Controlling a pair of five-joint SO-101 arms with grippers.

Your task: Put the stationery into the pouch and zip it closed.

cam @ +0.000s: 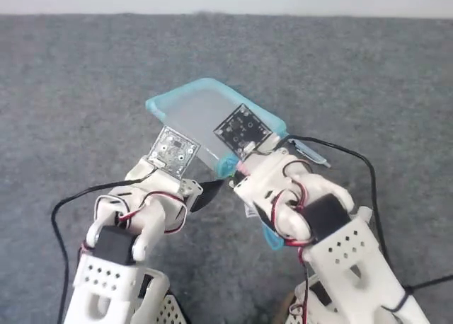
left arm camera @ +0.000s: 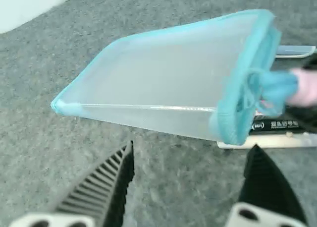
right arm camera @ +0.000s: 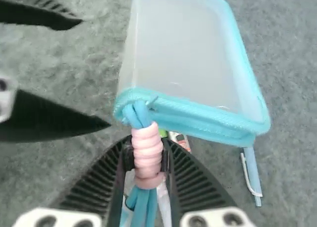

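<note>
Black ribbed plastic right arm's fingers point(right arm camera: 106, 180) fill the near edge of the right wrist view, clamped together on a pink ribbed zip pull point(right arm camera: 147, 155). Twin turquoise cords point(right arm camera: 136, 115) run through this pull and tie it to one corner of a translucent frosted rectangular pouch with turquoise fabric edging point(right arm camera: 183, 63). The pouch stretches away from the fingers across a grey carpet-textured table point(right arm camera: 292, 48), and its turquoise zip band runs along the end nearest the fingers. A pale blue pen with a white clip point(right arm camera: 250, 170) lies on the table outside the pouch, just beside the far corner of that zip end. In the left wrist view, the black toothed left arm's fingers point(left arm camera: 111, 180) are spread wide apart, holding nothing, and hang well above the table near one long side of the pouch without touching it. From here a flat black and white printed stationery item point(left arm camera: 277, 130) pokes out from under the pouch's zip end. Seen from the high view, the pouch lies near the middle of the table, slanting away from both arms. The white left arm point(cam: 134, 218) and the white right arm point(cam: 311, 211) both reach in from the near edge and meet at the pouch's nearest end.
</note>
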